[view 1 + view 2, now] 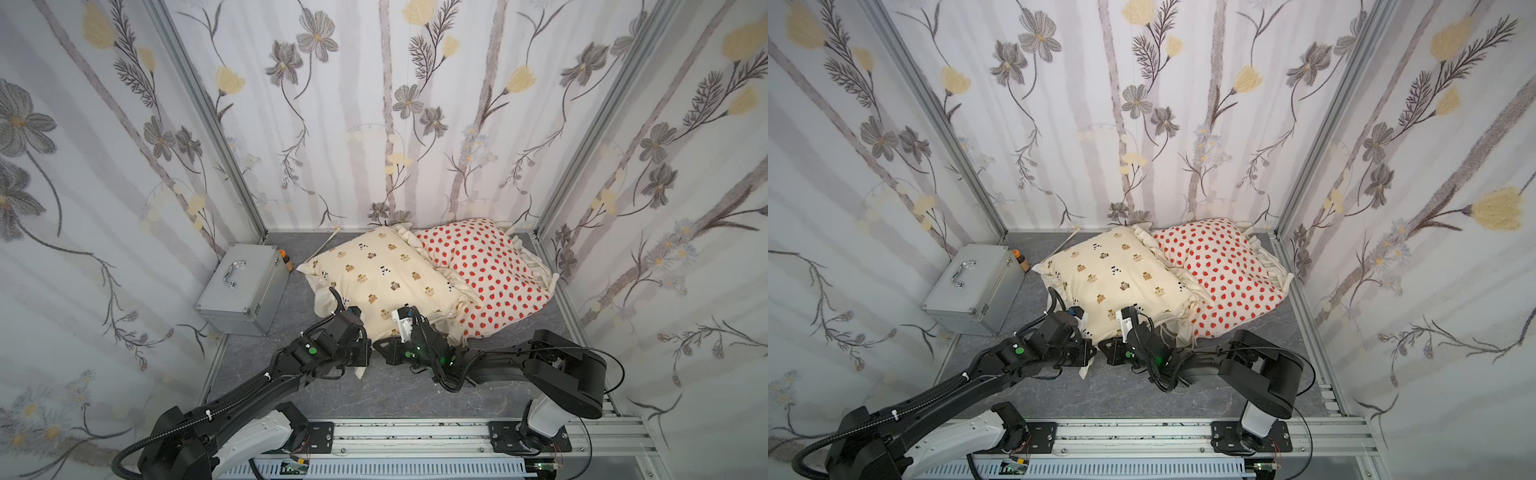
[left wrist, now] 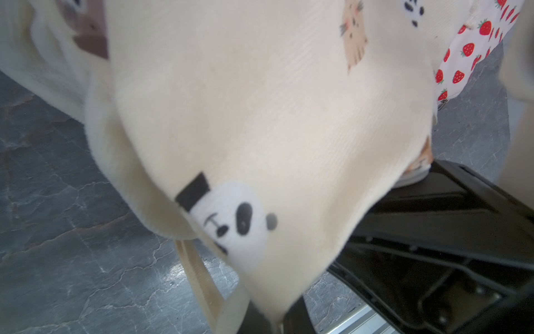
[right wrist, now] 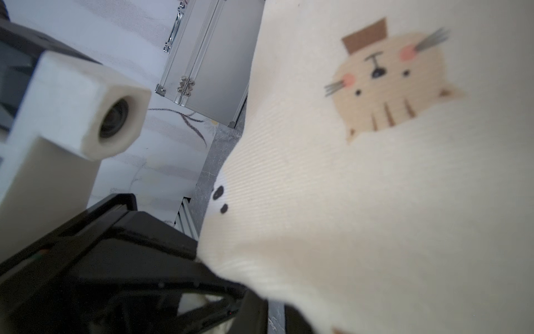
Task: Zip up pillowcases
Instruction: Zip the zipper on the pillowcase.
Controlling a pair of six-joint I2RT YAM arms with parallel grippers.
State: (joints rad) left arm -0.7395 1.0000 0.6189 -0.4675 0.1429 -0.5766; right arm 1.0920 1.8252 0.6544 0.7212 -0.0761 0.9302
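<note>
The cream pillowcase (image 1: 386, 270) (image 1: 1121, 274) with bears and pandas lies mid-table, overlapping the white strawberry pillowcase (image 1: 490, 266) (image 1: 1225, 266) at its right. Both grippers meet at the cream one's near edge, facing each other. My left gripper (image 1: 365, 353) (image 2: 274, 324) is shut on a pinch of cream cloth, and a strip of zipper tape (image 2: 199, 274) hangs beside it. My right gripper (image 1: 380, 347) (image 3: 274, 312) has its fingers close together on the cream edge, with cloth draped over them. The zipper pull is hidden.
A silver metal case (image 1: 241, 286) (image 3: 213, 57) with a handle stands at the left, and a small orange-capped bottle (image 1: 286, 259) stands to its right. Flowered walls close in three sides. An aluminium rail (image 1: 415, 432) runs along the front edge.
</note>
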